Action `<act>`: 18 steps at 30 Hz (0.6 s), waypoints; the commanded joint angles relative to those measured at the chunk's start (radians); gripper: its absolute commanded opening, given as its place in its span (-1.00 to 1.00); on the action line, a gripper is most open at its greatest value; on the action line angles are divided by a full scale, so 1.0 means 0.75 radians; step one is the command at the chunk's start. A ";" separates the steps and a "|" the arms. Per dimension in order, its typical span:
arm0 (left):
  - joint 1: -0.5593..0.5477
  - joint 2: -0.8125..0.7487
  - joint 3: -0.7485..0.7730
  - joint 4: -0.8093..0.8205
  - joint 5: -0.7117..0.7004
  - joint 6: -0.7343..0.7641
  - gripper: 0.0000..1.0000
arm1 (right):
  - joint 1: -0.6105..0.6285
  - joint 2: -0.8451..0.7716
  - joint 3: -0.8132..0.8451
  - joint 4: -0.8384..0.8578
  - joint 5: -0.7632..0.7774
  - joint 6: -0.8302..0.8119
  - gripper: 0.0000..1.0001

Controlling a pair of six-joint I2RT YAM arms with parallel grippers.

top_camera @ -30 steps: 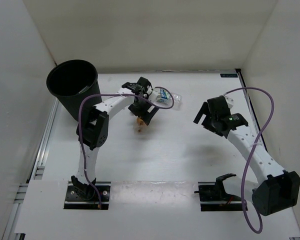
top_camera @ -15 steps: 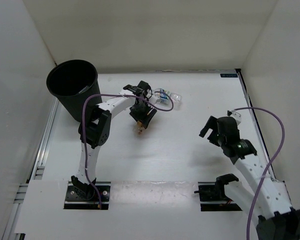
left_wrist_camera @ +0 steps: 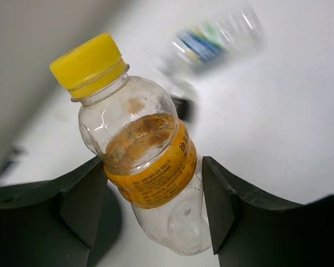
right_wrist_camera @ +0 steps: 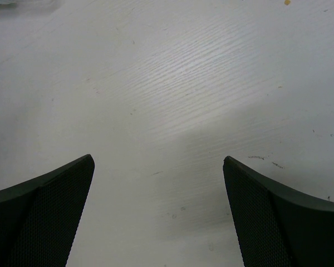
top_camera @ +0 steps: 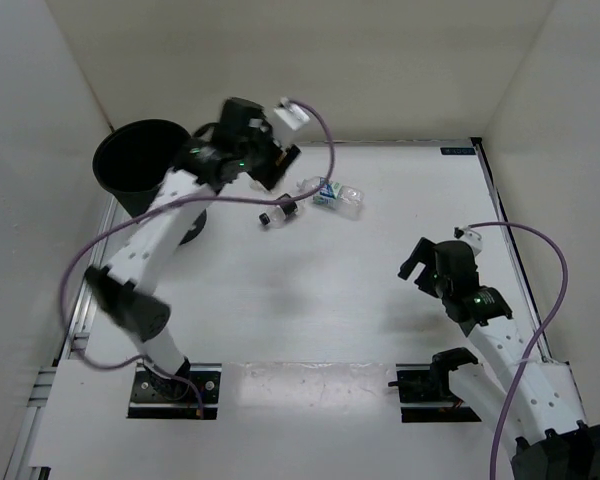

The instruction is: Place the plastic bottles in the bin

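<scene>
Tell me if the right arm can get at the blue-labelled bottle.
Probably yes. The blue-labelled bottle lies loose, with bare table between it and the right gripper, whose jaws stand open and empty. The left gripper holds a yellow-capped bottle by the bin, off that path.

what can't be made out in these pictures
- Top view: the yellow-capped bottle is hidden under the left gripper; only the left wrist view shows it.
- Top view: the bin is too dark inside to show any contents.
- Right wrist view: the greenish smear at the top-left edge is cut off and blurred.
</scene>
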 commanded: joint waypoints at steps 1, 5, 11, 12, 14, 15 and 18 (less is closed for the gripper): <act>0.111 -0.232 0.039 0.305 -0.394 0.097 -0.80 | -0.004 0.032 0.047 0.072 -0.020 -0.009 1.00; 0.377 -0.171 0.113 0.305 -0.507 0.050 -0.77 | -0.004 0.061 0.072 0.098 -0.034 -0.021 1.00; 0.676 -0.091 -0.005 0.305 -0.374 -0.023 -0.69 | -0.004 0.075 0.098 0.098 -0.047 -0.033 1.00; 0.700 -0.091 -0.017 0.305 -0.346 -0.035 -0.65 | -0.004 0.059 0.098 0.098 -0.047 -0.045 1.00; 0.763 -0.058 -0.034 0.305 -0.331 -0.068 -0.62 | -0.004 0.045 0.086 0.098 -0.047 -0.045 1.00; 0.778 -0.046 -0.048 0.291 -0.315 -0.068 -0.60 | -0.004 0.028 0.086 0.098 -0.047 -0.045 1.00; 0.807 -0.046 -0.081 0.279 -0.268 -0.101 0.10 | -0.004 0.000 0.055 0.098 -0.047 -0.033 1.00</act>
